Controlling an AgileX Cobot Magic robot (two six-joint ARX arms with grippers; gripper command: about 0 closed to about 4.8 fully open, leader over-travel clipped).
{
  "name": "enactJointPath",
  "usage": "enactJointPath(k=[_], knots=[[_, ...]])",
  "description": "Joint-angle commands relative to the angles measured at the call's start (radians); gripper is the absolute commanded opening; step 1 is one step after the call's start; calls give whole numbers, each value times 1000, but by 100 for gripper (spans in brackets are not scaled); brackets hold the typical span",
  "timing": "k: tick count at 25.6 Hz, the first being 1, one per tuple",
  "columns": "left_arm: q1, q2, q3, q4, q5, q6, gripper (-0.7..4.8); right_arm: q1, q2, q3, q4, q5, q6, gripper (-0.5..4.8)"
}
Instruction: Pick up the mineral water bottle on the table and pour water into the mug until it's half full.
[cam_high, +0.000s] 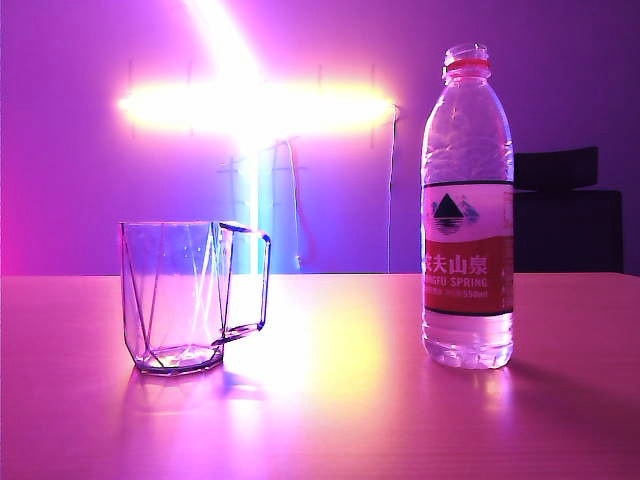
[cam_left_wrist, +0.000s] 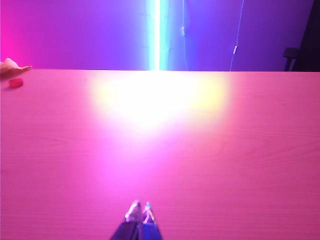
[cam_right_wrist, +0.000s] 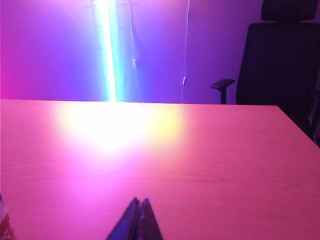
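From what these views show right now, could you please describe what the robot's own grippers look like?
Only the fingertips show. The left gripper appears as two slim dark fingers tapering to pale, shiny tips, tinted violet by the lighting. The right gripper appears as two flat, dark, wedge-shaped fingers narrowing to a point, with no pale tips visible. No cables, markings or arm links appear in any view, and the exterior view shows no arms.

All I see of my arms: the left pincer (cam_left_wrist: 140, 210), dark fingers with pale glinting tips, and the right pincer (cam_right_wrist: 138, 204), plain dark tapering blades.
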Motion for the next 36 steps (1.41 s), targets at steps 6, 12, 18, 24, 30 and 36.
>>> enactJointPath(k=[6, 12, 18, 24, 30, 36], knots=[[-1, 1, 4, 9, 3, -3, -2, 1, -2, -5, 17, -2, -3, -1], [-222, 8, 4, 9, -45, -3, -2, 1, -2, -5, 30, -68, 134, -1], [-623, 92, 4, 10, -43, -3, -2, 2, 5, 58, 8, -275, 320, 0], [-709, 146, 4, 9, -41, -3, -2, 40, 87, 194, -171, -309, 348, 86], [-709, 146, 4, 10, -41, -3, -2, 159, 296, 223, -155, -344, 273, 479], [-710, 143, 4, 9, -41, -3, -2, 325, 579, 222, 36, -231, 47, 479]])
